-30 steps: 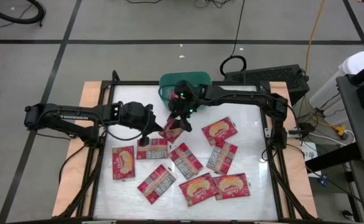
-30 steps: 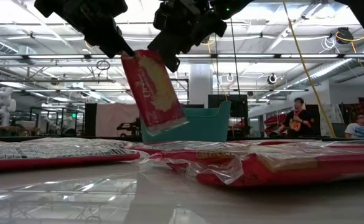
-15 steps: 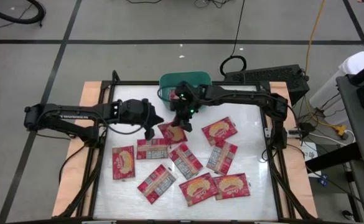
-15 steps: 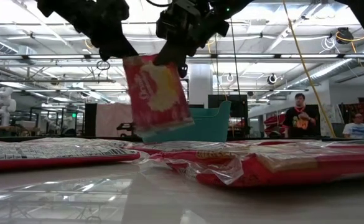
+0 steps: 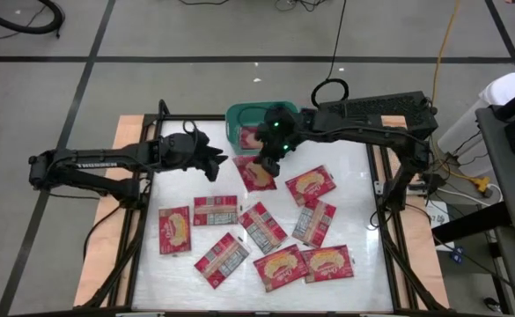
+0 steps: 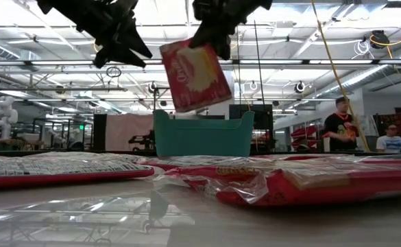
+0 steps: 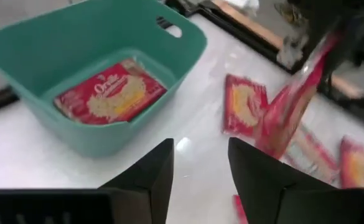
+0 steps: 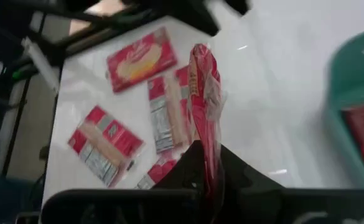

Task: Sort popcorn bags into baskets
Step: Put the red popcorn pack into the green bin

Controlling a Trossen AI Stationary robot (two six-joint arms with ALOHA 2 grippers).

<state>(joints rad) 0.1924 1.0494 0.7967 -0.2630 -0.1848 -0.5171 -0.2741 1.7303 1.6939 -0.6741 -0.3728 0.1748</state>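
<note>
white table [image 5: 354,189] | red popcorn bag [image 5: 255,173], yellow-cream picture, hanging tilted

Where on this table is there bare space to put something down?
Bare white table lies along the right edge, right of the loose popcorn bags, and in the near left corner below the leftmost bag. The middle and near centre are crowded with bags. Near the teal basket, both grippers hover.

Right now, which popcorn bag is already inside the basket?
The popcorn bag lying flat, popcorn picture up, on the floor of the teal basket. One other hangs in the right pincer; the rest lie on the table.
</note>
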